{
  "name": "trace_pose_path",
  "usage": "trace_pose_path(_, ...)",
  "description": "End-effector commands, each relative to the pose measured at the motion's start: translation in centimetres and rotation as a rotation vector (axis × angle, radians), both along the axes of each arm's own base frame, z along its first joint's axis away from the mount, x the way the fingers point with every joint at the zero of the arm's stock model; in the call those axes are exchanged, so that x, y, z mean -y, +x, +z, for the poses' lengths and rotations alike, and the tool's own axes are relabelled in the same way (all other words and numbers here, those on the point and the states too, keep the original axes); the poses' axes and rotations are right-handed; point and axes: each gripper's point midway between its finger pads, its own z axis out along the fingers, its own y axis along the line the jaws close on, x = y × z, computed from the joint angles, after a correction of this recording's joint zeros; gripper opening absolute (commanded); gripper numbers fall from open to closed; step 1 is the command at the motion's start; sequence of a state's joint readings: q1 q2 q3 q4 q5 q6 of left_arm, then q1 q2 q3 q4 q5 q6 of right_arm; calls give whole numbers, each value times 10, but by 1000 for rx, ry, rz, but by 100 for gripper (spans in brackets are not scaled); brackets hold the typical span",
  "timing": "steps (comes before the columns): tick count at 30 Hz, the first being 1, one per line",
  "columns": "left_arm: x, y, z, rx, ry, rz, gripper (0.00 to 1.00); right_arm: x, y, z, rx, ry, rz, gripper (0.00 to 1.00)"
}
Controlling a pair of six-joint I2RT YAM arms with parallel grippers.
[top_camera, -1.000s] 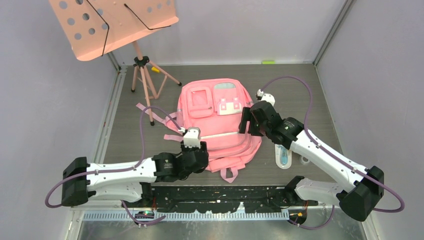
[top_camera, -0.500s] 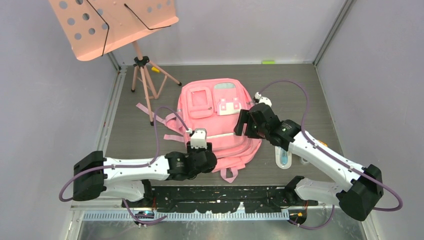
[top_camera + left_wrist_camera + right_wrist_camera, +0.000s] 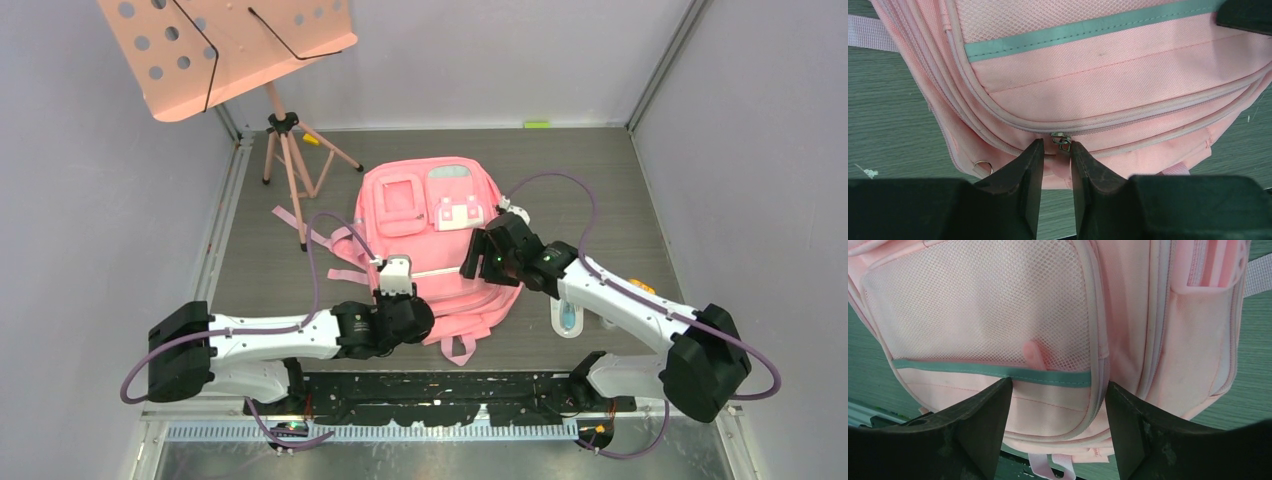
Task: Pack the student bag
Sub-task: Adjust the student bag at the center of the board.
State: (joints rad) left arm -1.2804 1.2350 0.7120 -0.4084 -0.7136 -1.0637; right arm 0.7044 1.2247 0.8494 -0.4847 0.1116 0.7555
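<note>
- Student bag (image 3: pixel 440 255) lies flat, front up, mid surface (image 3: pixel 600 190); zips look shut, so packing judged not begun
- Left hand (image 3: pixel 1057 150): fingers narrowly apart, flanking zip pull (image 3: pixel 1060 138) at bag's near edge, no pinch yet
- Right hand (image 3: pixel 1058 390): spread wide over mesh pocket (image 3: pixel 983 315)
- Count: one bag, two hands, one music stand (image 3: pixel 260 45) far left

The student bag (image 3: pixel 430 240) lies flat on the desk (image 3: pixel 600 190), between the two pincers. The bag's zip pull (image 3: pixel 1062 140) sits just at the tips of the left pincer (image 3: pixel 1052 147). The right pincer (image 3: pixel 1058 387) hangs over the bag's right side. A music stand (image 3: pixel 225 45) stands well behind the left pincer, to its left.
</note>
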Motion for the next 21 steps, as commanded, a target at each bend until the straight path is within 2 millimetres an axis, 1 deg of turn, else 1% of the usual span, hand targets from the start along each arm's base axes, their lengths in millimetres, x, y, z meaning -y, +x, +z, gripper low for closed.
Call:
trace_pose_path(1, -3, 6, 6, 22, -33, 39, 26, -13, 12, 4, 20, 57, -15, 72)
trace_pose_path(4, -5, 7, 7, 22, -24, 43, 15, -17, 15, 3, 20, 62, -17, 66)
trace_pose_path(5, -7, 7, 7, 22, -20, 47, 12, -18, 17, 5, 25, 64, -17, 59)
trace_pose_path(6, -9, 7, 6, 19, -13, 48, 9, -17, 18, 5, 28, 58, -22, 49)
trace_pose_path(7, -11, 8, 6, 16, -7, 53, 5, -17, 20, 7, 35, 56, -26, 44)
trace_pose_path(8, -14, 8, 5, 13, -1, 56, 2, -14, 22, 6, 40, 38, -42, 33)
trace_pose_path(9, -17, 9, 5, 7, 5, 61, 0, -12, 24, 7, 47, 29, -49, 27)
trace_pose_path(10, -19, 10, 6, 2, 8, 65, 0, -7, 26, 6, 54, 7, -67, 18)
trace_pose_path(11, -23, 12, 5, -5, 16, 65, 0, -1, 28, 6, 64, -19, -84, 14)
trace_pose_path(12, -24, 13, 5, -14, 21, 59, 0, 1, 29, 6, 70, -31, -93, 6)
trace_pose_path(14, -29, 15, 4, -40, 32, 51, 0, 10, 32, 6, 86, -71, -114, 1)
trace_pose_path(17, -39, 19, 8, -46, 70, 58, 0, 22, 35, 10, 113, -126, -137, 0)
trace_pose_path(21, -62, 27, 18, -10, 143, 88, 0, 32, 39, 18, 146, -168, -151, 0)
